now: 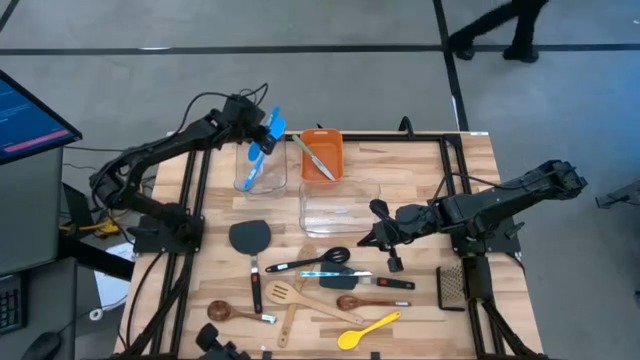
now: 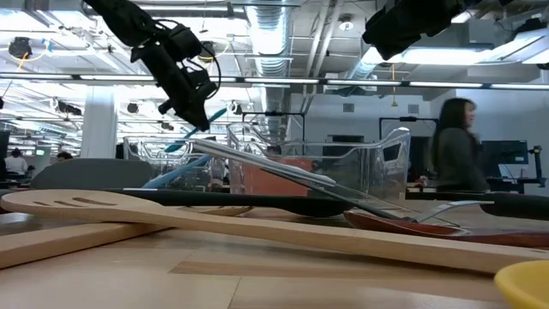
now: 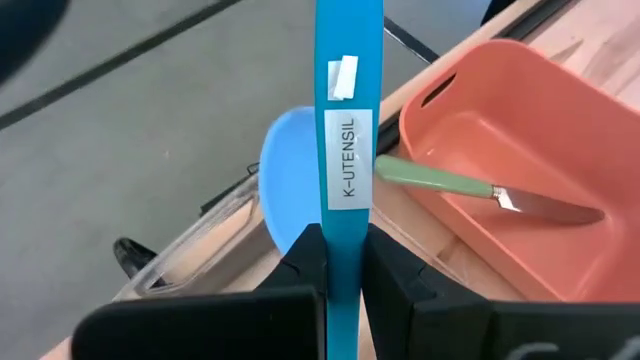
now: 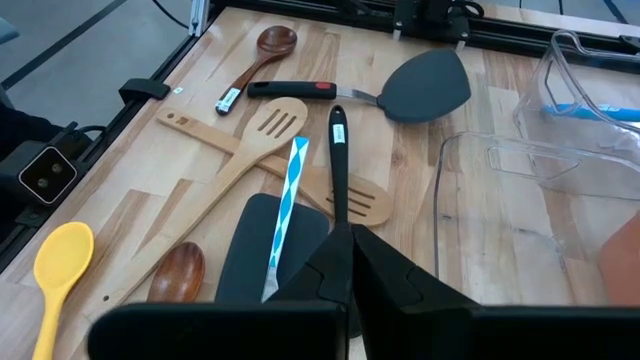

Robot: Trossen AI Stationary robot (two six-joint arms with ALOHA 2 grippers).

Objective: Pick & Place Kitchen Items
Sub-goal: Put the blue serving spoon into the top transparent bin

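Note:
My left gripper (image 1: 262, 133) (image 3: 345, 255) hangs above the small clear tub (image 1: 245, 182) at the table's far left, shut on a blue utensil's flat handle (image 3: 348, 120), which bears a white label. Behind the handle, over the tub's rim, shows a rounded blue head (image 3: 285, 185). Whether it belongs to a second utensil leaning in the tub, I cannot tell. My right gripper (image 1: 372, 238) (image 4: 345, 265) hovers shut above the black turner (image 4: 265, 255) and ladle handle (image 4: 338, 170), touching nothing. Wooden spoons, a slotted spatula (image 1: 280, 295) and a yellow spoon (image 1: 365, 330) lie flat near the front edge. My left gripper pinches the blue handle's two narrow edges (image 3: 346, 215) between its two fingers, just below the label. The fingers slant down toward the table's far side and lie across the handle. The handle stands up from the fingers, lifted clear above the small tub. Its lower part is hidden by the gripper.
An orange bin (image 1: 338, 140) beside the small tub holds a green-handled knife (image 3: 430, 180). A large clear tub (image 1: 340, 212) stands mid-table. A dark grater (image 1: 452, 285) lies near the right arm's base. A person walks beyond the table's far edge.

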